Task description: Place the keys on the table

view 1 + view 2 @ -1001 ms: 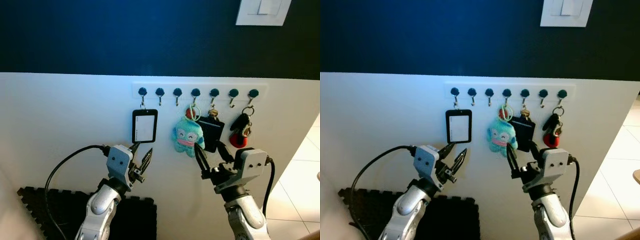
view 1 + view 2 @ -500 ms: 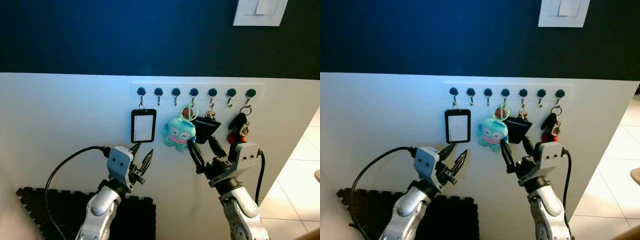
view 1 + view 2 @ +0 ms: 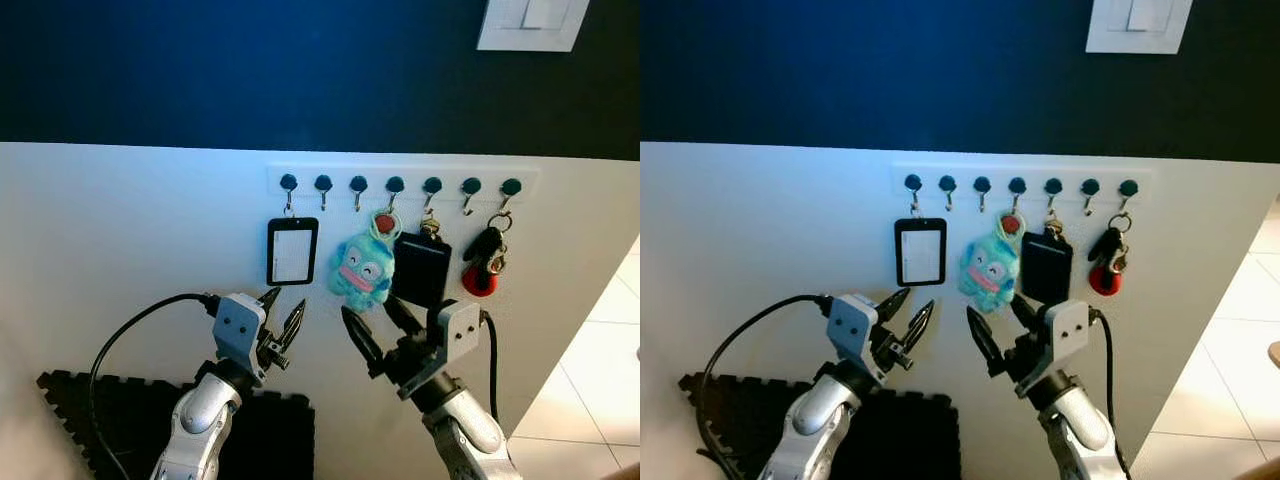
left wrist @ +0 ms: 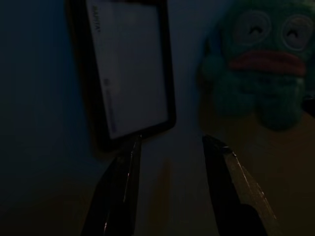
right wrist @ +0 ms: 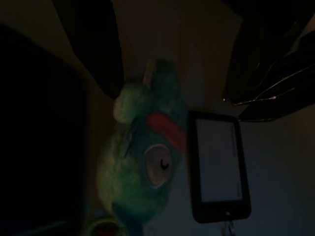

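Backdrop: a wall, dark navy above and white below, with a light switch (image 3: 530, 22) at the upper right of the frame and a dark foam mat (image 3: 130, 425) at the lower left.

Fixture: a white hook rail (image 3: 400, 184) across the centre, seven dark hooks.

Hanging from it, left to right in the frame:
- black-framed card holder (image 3: 292, 250), first hook;
- teal plush keychain (image 3: 359, 270), fourth hook, on a pale ring;
- black pouch (image 3: 421, 270), fifth hook;
- the keys (image 3: 485, 262), a dark fob with a red tag, on the last hook, right of centre. Still hung; nothing is on a table yet.

My left gripper (image 3: 280, 322): raised at lower centre-left, just below the card holder, fingers apart by a modest gap, holding nothing.

My right gripper (image 3: 375, 330): lower centre, beneath the plush and the pouch, fingers spread wide, empty. Its wrist camera looks up past the plush to the card holder.

Step in hand, as I judge it: working at the teal plush keychain. To get the keys, I should carry my right gripper across toward the last hook, clear of the pouch, close on the fob body rather than the dangling tag, then lift until the ring clears the hook tip before drawing away from the wall.
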Robot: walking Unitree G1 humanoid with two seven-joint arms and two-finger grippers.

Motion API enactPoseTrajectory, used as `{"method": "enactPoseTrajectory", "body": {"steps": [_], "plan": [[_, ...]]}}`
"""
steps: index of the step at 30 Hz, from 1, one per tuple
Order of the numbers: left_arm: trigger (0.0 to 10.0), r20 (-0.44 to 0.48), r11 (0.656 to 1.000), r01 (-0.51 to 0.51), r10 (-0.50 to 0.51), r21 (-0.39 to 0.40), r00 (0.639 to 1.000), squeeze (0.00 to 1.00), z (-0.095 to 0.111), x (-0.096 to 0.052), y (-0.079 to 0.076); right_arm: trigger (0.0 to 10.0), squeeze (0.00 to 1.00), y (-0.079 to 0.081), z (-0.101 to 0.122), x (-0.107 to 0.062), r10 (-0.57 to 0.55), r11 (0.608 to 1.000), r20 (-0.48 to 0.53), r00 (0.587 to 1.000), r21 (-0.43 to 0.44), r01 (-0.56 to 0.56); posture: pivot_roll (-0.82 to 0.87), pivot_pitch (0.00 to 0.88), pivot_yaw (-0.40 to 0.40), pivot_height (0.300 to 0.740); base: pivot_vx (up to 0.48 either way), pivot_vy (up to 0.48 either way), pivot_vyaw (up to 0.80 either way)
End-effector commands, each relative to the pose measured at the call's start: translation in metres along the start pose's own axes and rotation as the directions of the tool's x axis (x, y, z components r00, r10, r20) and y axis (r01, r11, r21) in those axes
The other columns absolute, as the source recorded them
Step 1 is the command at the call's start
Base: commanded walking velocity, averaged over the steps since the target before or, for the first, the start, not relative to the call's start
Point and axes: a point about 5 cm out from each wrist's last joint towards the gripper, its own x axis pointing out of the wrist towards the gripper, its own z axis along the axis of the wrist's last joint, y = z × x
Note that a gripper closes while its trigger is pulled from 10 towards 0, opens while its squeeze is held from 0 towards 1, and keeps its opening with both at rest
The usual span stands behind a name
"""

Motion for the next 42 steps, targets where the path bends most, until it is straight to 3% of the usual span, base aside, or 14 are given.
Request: {"method": "enactPoseTrajectory", "body": {"steps": [1,11,28,33,38,42], "plan": [[10.0,-0.006,1.0,0.016,-0.016,0.014,1.0,0.0,-0.001,-0.002,-0.001,10.0,0.0,-0.005,-0.001,-0.001,-0.032,0.999,0.006,0.999,0.0,0.032,0.04,0.07,0.008,0.74,0.0,0.0,0.0],[10.0,-0.004,1.0,0.02,-0.019,0.018,1.0,0.0,0.0,-0.001,0.0,10.0,0.0,-0.018,0.002,0.012,-0.08,0.997,0.034,0.996,-0.007,0.08,0.04,0.071,0.005,0.74,0.0,0.0,0.0],[10.0,-0.004,0.999,0.024,-0.024,0.021,1.0,0.0,0.001,-0.003,-0.001,10.0,0.0,-0.011,-0.006,0.036,0.027,1.0,0.005,1.0,-0.015,-0.027,0.05,0.07,-0.005,0.74,0.0,0.0,0.0],[10.0,0.032,0.999,0.051,-0.051,-0.008,0.998,0.0,0.005,-0.004,-0.005,10.0,0.0,-0.012,-0.006,0.039,0.035,0.999,0.006,0.999,-0.012,-0.035,0.05,0.07,-0.003,0.74,0.0,0.0,0.0],[10.0,0.089,0.984,0.127,-0.117,-0.121,0.989,0.0,0.013,-0.002,-0.018,10.0,0.0,-0.013,-0.008,0.041,0.04,0.999,0.002,0.999,-0.016,-0.04,0.05,0.072,-0.007,0.74,0.0,0.0,0.0],[10.0,0.114,0.976,0.157,-0.141,-0.151,0.983,0.0,0.018,0.0,-0.024,10.0,0.0,-0.014,-0.008,0.04,0.036,0.999,0.002,0.999,-0.016,-0.036,0.05,0.072,-0.008,0.74,0.0,0.0,0.0]]}}
